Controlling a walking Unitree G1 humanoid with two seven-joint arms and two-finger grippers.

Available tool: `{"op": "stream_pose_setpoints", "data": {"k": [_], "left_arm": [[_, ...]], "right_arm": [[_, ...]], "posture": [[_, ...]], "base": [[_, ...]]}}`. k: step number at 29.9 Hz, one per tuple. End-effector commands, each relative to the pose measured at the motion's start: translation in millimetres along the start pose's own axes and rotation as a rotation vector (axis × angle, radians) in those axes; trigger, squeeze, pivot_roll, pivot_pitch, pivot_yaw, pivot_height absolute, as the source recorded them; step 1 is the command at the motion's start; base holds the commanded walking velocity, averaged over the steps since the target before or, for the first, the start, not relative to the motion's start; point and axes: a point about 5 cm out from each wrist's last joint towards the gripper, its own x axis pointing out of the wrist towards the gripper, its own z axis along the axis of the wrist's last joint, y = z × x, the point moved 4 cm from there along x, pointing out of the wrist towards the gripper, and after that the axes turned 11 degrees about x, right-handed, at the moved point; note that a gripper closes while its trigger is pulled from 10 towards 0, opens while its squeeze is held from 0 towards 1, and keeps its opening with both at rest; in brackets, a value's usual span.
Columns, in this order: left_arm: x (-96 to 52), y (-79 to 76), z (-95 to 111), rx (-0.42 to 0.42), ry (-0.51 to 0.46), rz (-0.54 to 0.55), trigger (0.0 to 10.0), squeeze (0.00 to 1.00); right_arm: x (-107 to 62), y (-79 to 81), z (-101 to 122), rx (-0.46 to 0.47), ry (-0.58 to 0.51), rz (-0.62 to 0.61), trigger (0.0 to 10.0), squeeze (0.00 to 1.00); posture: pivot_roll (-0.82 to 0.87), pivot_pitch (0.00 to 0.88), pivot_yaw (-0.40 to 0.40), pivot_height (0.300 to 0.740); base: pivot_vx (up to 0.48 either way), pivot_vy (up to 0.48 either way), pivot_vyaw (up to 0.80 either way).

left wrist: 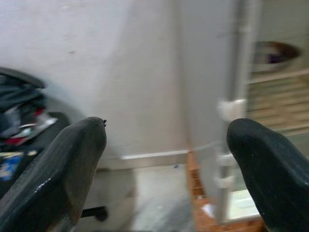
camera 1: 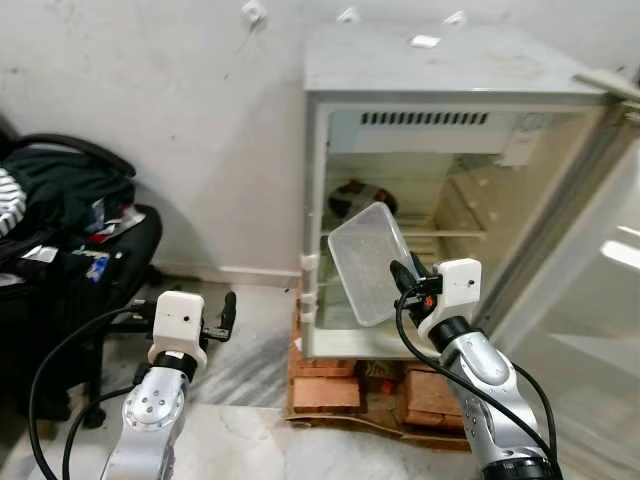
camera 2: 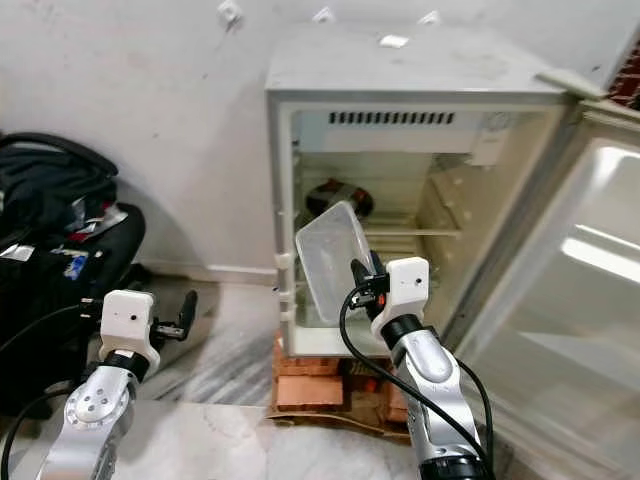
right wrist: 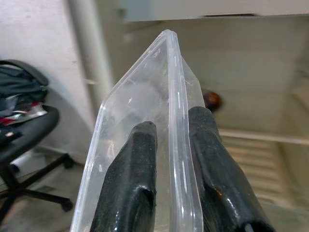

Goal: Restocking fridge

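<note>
A small white fridge point(camera 1: 312, 200) stands open on the floor against the wall. My right gripper point(camera 1: 408, 275) is shut on the rim of a clear, empty plastic container point(camera 1: 368, 262). It holds the container tilted on edge in front of the fridge opening. In the right wrist view one black finger point(right wrist: 133, 164) sits inside the container wall point(right wrist: 125, 104) and the other outside it. A dark round item point(camera 1: 355, 195) lies on the upper wire shelf. My left gripper point(camera 1: 228, 315) is open and holds nothing, low to the left of the fridge.
The fridge door point(camera 1: 590, 270) is swung wide to the right. Red bricks point(camera 1: 325, 390) prop the fridge up off the marble floor. A black office chair point(camera 1: 110, 280) piled with bags and clothes stands at the left.
</note>
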Motion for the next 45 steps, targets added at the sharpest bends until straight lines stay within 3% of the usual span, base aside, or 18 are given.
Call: {"op": "stream_pose_setpoints", "data": {"k": [1, 8, 15, 25, 45], "left_arm": [[1.9, -3.6, 4, 0.003, -0.016, -0.01, 10.0, 0.0], [-9.4, 8.7, -2, -0.022, -0.002, 0.066, 10.0, 0.0], [-23.7, 18.6, -15, -0.045, 0.041, 0.113, 10.0, 0.0], [-21.7, 24.9, -10, -0.067, 0.02, 0.134, 10.0, 0.0], [-20.2, 20.5, -8, -0.076, 0.014, 0.127, 10.0, 0.0]], "right_arm": [[-1.2, -5.4, 2, -0.008, -0.008, -0.018, 10.0, 0.0], [-20.3, -22.6, -3, 0.029, -0.019, -0.126, 10.0, 0.0], [-26.2, -19.7, -12, 0.038, 0.005, -0.137, 10.0, 0.0], [-23.3, -19.5, -13, 0.049, 0.009, -0.142, 10.0, 0.0], [-19.2, -18.6, -13, 0.03, 0.024, -0.11, 10.0, 0.0]], "posture": [[0.04, 0.0, -0.01, 0.74], [0.03, 0.0, -0.005, 0.74], [0.03, 0.0, 0.001, 0.74], [0.04, 0.0, 0.004, 0.74], [0.04, 0.0, -0.006, 0.74]], "base": [[0.0, -0.461, 0.0], [0.0, -0.161, 0.0], [0.0, 0.0, 0.0], [0.076, 0.0, 0.0], [0.373, 0.079, -0.11]]}}
